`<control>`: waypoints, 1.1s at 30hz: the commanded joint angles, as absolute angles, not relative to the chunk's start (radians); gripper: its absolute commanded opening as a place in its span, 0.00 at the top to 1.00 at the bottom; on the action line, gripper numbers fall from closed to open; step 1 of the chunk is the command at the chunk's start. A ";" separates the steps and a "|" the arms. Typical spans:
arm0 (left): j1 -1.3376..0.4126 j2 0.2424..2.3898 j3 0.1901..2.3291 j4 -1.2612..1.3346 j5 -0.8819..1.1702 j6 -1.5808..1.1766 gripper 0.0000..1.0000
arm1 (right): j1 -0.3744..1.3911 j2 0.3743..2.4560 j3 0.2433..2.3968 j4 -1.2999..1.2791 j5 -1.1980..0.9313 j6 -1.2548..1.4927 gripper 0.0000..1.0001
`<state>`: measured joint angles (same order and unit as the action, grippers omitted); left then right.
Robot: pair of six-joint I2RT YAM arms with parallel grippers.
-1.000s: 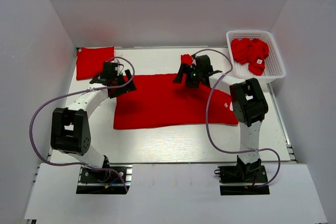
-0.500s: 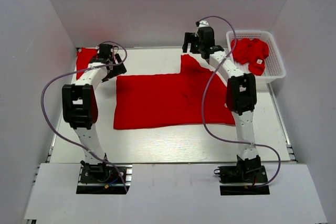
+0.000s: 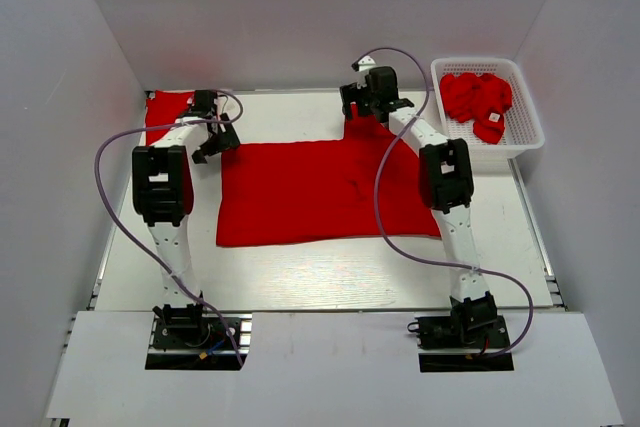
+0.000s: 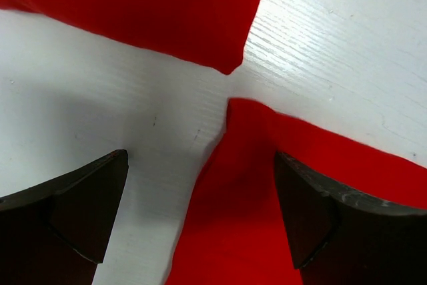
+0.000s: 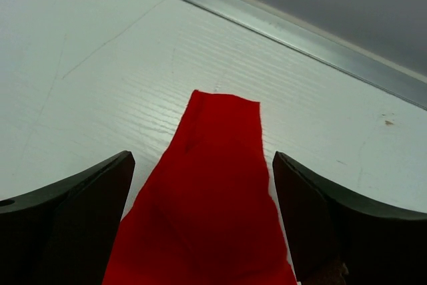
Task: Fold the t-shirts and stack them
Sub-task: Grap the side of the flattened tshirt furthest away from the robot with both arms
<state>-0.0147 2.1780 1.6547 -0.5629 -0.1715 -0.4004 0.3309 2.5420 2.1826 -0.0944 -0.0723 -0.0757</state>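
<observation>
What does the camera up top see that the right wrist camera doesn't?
Only the top camera: the left gripper, the whole spread t-shirt, a smaller red shirt in the far left corner, and the white basket holding more red shirts.

Only the right wrist camera: a close look at the sleeve end, its straight hem lying flat on the table, between the fingers of the open right gripper.

Both: the right gripper, that sleeve and the white table.
</observation>
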 commanded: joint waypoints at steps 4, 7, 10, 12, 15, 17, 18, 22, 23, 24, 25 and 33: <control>-0.008 2.217 1.712 -0.537 -0.155 -0.388 0.00 | 0.344 2.479 2.143 -0.075 -0.072 -0.137 0.10; 0.002 2.226 1.712 -0.500 -0.155 -0.388 0.05 | 0.339 2.470 2.122 -0.071 -0.078 -0.127 0.10; 0.002 2.236 1.703 -0.463 -0.120 -0.388 0.15 | 0.341 2.459 2.108 -0.068 -0.066 -0.118 0.10; 0.002 2.237 1.691 -0.444 -0.080 -0.379 0.25 | 0.341 2.450 2.102 -0.066 -0.074 -0.120 0.10; 0.002 2.237 1.632 -0.413 -0.025 -0.356 0.56 | 0.351 2.450 2.114 -0.087 -0.061 -0.158 0.11; 0.002 2.226 1.597 -0.388 -0.012 -0.356 0.92 | 0.364 2.445 2.118 -0.103 -0.045 -0.199 0.14; 0.002 2.226 1.586 -0.388 -0.012 -0.356 1.00 | 0.371 2.445 2.114 -0.109 -0.014 -0.216 0.14; 0.002 2.195 1.539 -0.353 -0.012 -0.347 1.00 | 0.387 2.441 2.099 -0.107 0.044 -0.251 0.14; 0.002 2.195 1.529 -0.338 -0.012 -0.347 1.00 | 0.390 2.434 2.097 -0.106 0.048 -0.268 0.14; 0.002 2.183 1.514 -0.328 -0.012 -0.347 1.00 | 0.393 2.439 2.097 -0.109 0.046 -0.290 0.14; 0.002 2.183 1.505 -0.319 -0.012 -0.347 1.00 | 0.394 2.441 2.097 -0.112 0.045 -0.298 0.16; 0.002 2.137 1.474 -0.288 -0.021 -0.337 1.00 | 0.410 2.494 2.143 -0.127 0.103 -0.370 0.29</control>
